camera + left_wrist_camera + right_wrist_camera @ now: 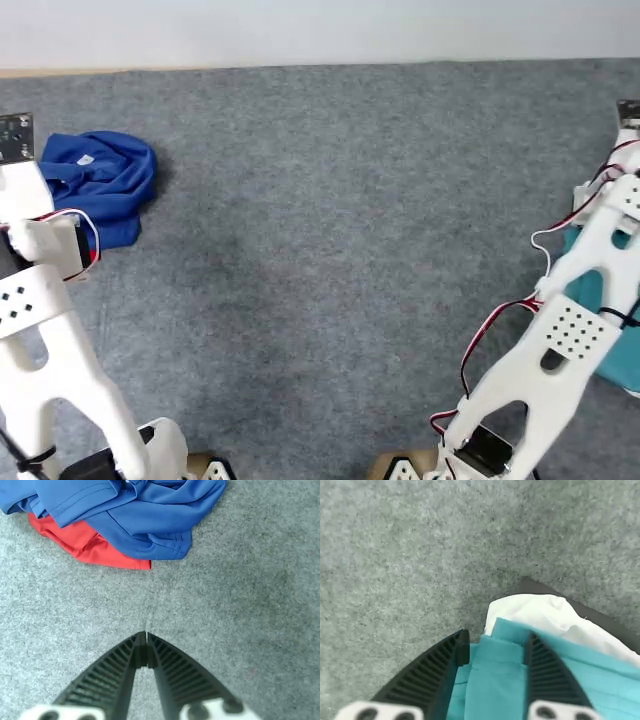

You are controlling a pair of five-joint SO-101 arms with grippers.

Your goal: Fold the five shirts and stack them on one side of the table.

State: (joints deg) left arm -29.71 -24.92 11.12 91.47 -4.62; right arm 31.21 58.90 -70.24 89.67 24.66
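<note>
My left gripper [146, 641] was shut, blue shirt [100, 185] lay over red shirt [90, 547] at high view's upper left, right gripper [497, 645] was open above teal shirt [495, 690], near white shirt [540, 612].

Smooth cloth shirts [135, 515], rough felt table [350, 250]

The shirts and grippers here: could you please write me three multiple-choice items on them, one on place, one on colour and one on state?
1. What lies partly under the blue shirt?
A. a red shirt
B. a green shirt
C. a towel

2. What colour is the shirt at the right gripper?
A. orange
B. teal
C. yellow

3. How is the left gripper?
A. wide open
B. shut on the blue shirt
C. shut, holding nothing

Answers: 1 A, red cloth pokes out beneath the blue. 2 B, the teal shirt shows inside the open gripper. 3 C, it is closed over bare table, apart from the shirts.
</note>
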